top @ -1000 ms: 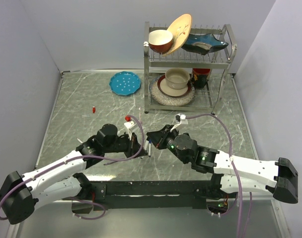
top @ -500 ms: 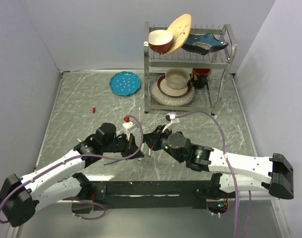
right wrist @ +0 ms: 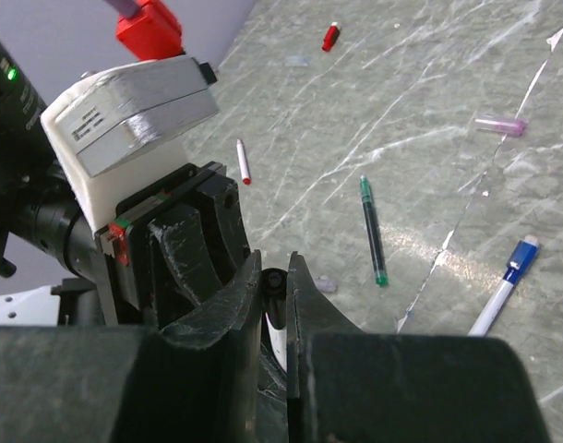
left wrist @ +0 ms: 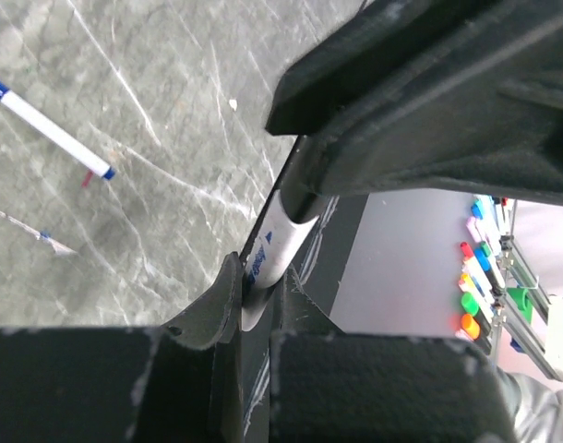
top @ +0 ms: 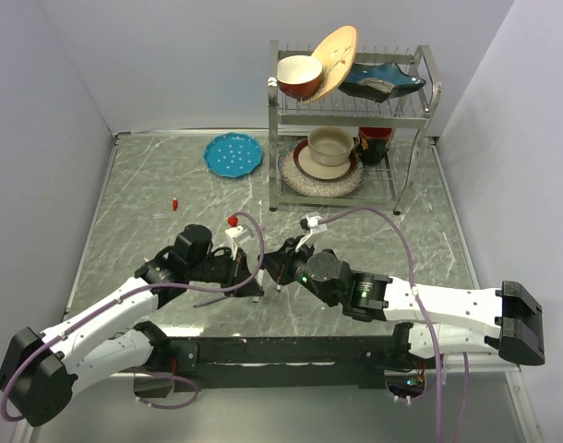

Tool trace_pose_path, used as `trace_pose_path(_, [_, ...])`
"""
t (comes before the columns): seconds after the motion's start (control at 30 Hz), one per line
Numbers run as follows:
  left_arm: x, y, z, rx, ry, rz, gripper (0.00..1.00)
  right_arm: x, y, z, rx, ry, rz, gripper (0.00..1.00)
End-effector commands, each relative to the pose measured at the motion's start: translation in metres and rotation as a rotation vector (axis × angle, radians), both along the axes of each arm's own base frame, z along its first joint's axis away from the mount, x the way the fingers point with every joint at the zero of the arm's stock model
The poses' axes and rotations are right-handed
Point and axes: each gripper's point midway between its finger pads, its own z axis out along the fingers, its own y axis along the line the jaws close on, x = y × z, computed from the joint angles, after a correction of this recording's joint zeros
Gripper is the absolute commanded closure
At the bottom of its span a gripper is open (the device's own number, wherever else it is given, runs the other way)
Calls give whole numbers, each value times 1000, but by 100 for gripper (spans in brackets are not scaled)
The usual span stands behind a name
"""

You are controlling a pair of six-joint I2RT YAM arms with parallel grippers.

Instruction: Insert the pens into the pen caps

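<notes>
We catch blue print on the white pen (left wrist: 280, 235), too blurred to read. In the left wrist view its barrel slants up and to the right, lower end pinched tight between the fingers of the left gripper (left wrist: 256, 293), upper end running in under the other arm's dark fingers. From the right wrist, the right gripper (right wrist: 274, 263) is nipped onto a black cap (right wrist: 275, 279), with the white barrel just below it. All this sits above the near middle of the table (top: 171, 249). A green pen (right wrist: 372, 231) lies flat, well apart.
</notes>
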Motion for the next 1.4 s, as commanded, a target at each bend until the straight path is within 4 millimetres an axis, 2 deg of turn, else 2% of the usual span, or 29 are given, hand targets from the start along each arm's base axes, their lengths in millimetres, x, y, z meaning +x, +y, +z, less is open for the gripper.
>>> trace_pose_path(0.0, [116, 15, 147, -303, -472, 406, 99, -155, -23, -113, -388, 305, 601, 100])
trace_pose_path(0.1, [111, 12, 150, -317, -476, 366, 99, -159, -29, -115, -410, 276, 645, 100])
trace_pose_path(0.2, [107, 10, 152, -335, -483, 348, 99, -166, -27, -113, -397, 279, 693, 100])
trace_pose_path(0.47, [104, 15, 154, -324, -528, 351, 99, -197, -21, -117, -292, 383, 822, 100])
trace_pose_path(0.57, [107, 16, 151, -309, -545, 354, 99, -196, -22, -117, -285, 407, 802, 100])
trace_pose_path(0.83, [99, 18, 162, -316, -607, 324, 99, -200, -24, -118, -321, 470, 798, 100])
trace_pose_path(0.93, [93, 19, 165, -323, -626, 307, 99, -205, -24, -109, -280, 469, 843, 100])
trace_pose_path(1.07, [86, 14, 161, -311, -630, 237, 99, -199, -48, -120, -410, 455, 830, 100])
trace_pose_path(1.17, [83, 15, 163, -298, -649, 227, 99, -202, -55, -114, -403, 463, 851, 100])
trace_pose_path(1.37, [79, 16, 167, -313, -673, 225, 99, -209, -47, -103, -339, 478, 884, 100])
